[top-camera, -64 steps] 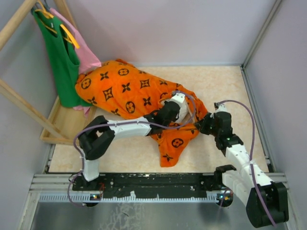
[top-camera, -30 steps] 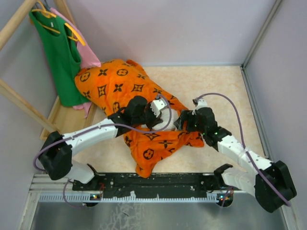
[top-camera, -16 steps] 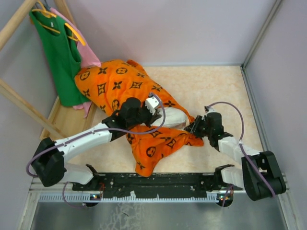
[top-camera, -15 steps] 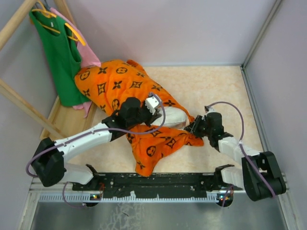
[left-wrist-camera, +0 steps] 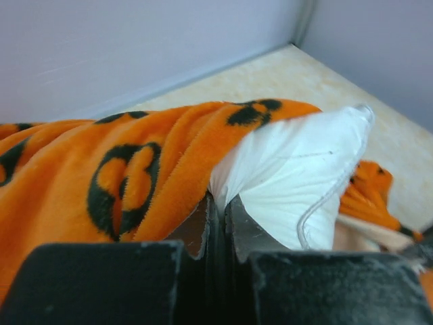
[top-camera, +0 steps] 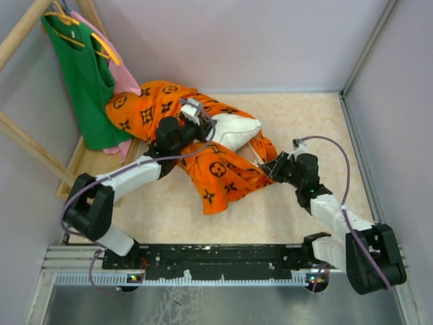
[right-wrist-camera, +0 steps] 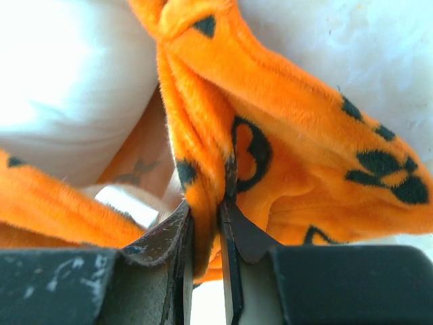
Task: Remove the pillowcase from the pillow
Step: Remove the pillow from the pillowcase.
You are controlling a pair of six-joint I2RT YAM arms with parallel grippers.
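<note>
While partly peeled back, lies bunched and draped across the table [top-camera: 311, 122]: orange pillowcase [top-camera: 223, 172]. Exposes one white end of pillow [top-camera: 237, 128], poking out just ahead of left gripper [left-wrist-camera: 218, 206]. Pinched on pillow cloth between all-but-closed jaws, orange fabric touching on gripper's left. Slightly open around a fold of pillowcase edge: right gripper [right-wrist-camera: 205, 210], pillow just past its fingertips. Behind left gripper, hanging on wooden rack [top-camera: 34, 152]: green top [top-camera: 84, 81], pink garment [top-camera: 125, 78].
</note>
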